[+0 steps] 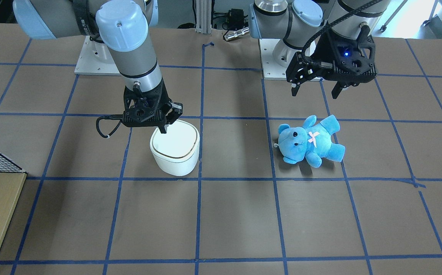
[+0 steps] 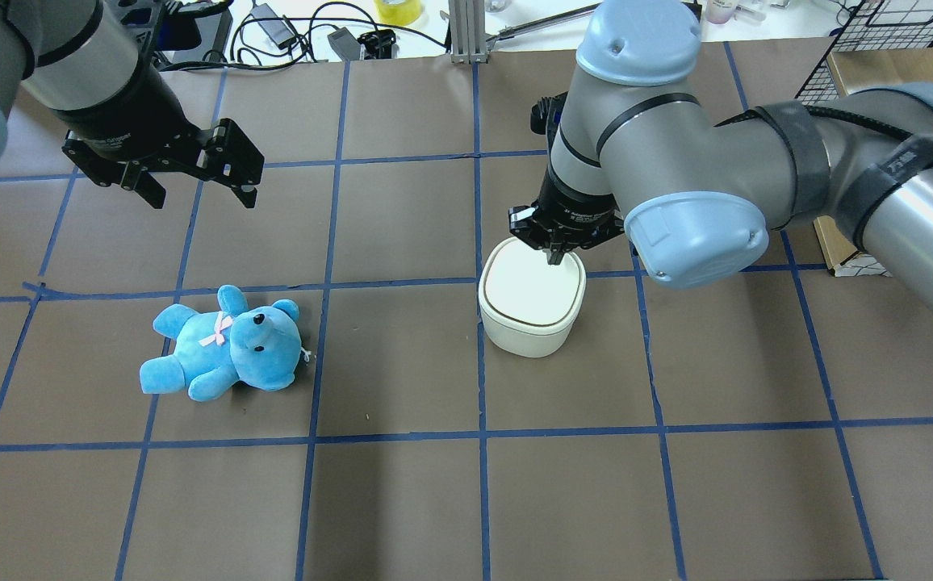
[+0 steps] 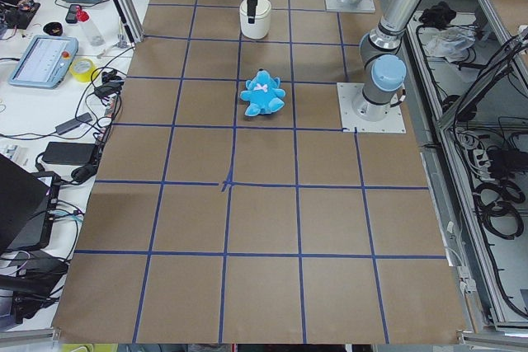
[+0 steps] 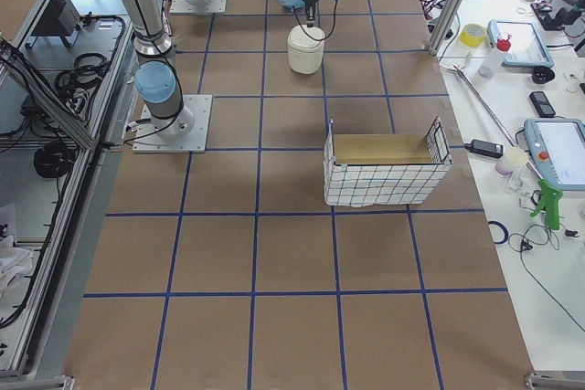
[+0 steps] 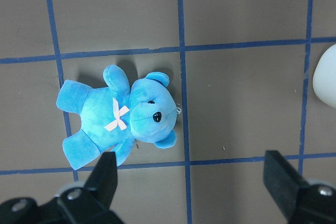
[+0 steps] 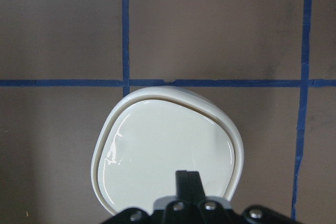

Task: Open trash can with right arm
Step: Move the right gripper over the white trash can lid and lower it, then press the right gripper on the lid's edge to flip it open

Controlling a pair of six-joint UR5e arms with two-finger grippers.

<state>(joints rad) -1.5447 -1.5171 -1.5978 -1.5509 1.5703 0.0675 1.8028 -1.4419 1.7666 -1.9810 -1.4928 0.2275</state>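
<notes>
In the front-facing view, a small glossy white rounded-square trash can point(image 1: 175, 152), flat lid closed and gold-lined at the rim, is seen on the brown gridded surface point(image 1: 236, 221), with the right jaws pressed together, empty, over its robot-side edge. In the overhead view, bare surface is seen all round it; the left jaws are spread wide, empty.

In the right wrist view the pressed-together fingers of the right gripper point(image 6: 187, 174) cover the near rim of the trash can point(image 6: 163, 145). No view shows clearly whether their tips touch the lid point(image 2: 533, 284) or hang just above it, and the lid hides the inside of the can. In the left wrist view only a white sliver of the can shows at the right border and the left gripper point(image 5: 189, 155) is cut off at the bottom, while in both side views the grippers, toward the far end of the desk, are too small to judge.
</notes>
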